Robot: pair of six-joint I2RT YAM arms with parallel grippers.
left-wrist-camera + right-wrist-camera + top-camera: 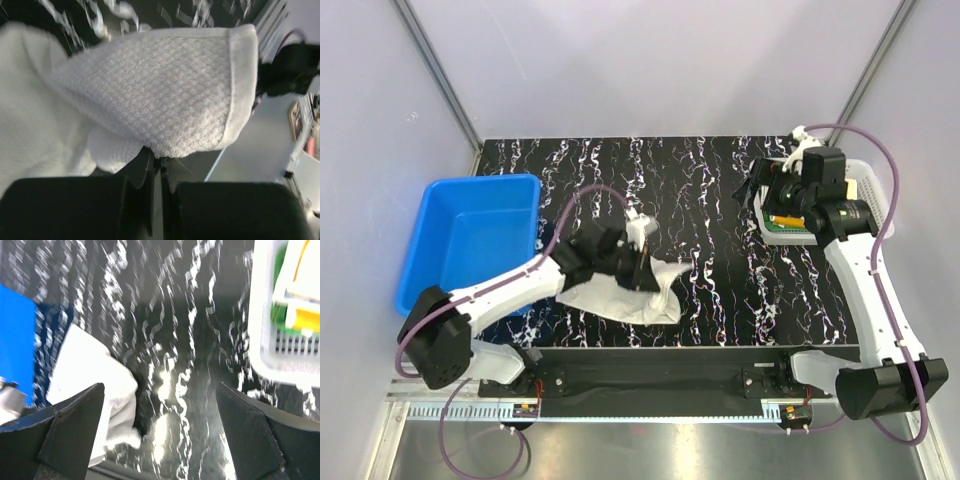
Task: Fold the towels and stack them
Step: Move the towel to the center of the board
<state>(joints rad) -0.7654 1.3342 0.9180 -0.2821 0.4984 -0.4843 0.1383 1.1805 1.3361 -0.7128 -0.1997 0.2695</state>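
A whitish-beige towel lies crumpled on the black marbled table near the front edge. My left gripper is shut on one edge of it and holds that edge lifted; in the left wrist view the waffle-weave cloth hangs over the closed fingers. My right gripper is open and empty, raised beside the white mesh basket at the far right. The right wrist view shows the same towel far off at the left. Green and orange-yellow cloths lie in the basket.
A blue plastic bin stands at the table's left edge. The white mesh basket also shows in the right wrist view. The table's front edge runs just below the towel.
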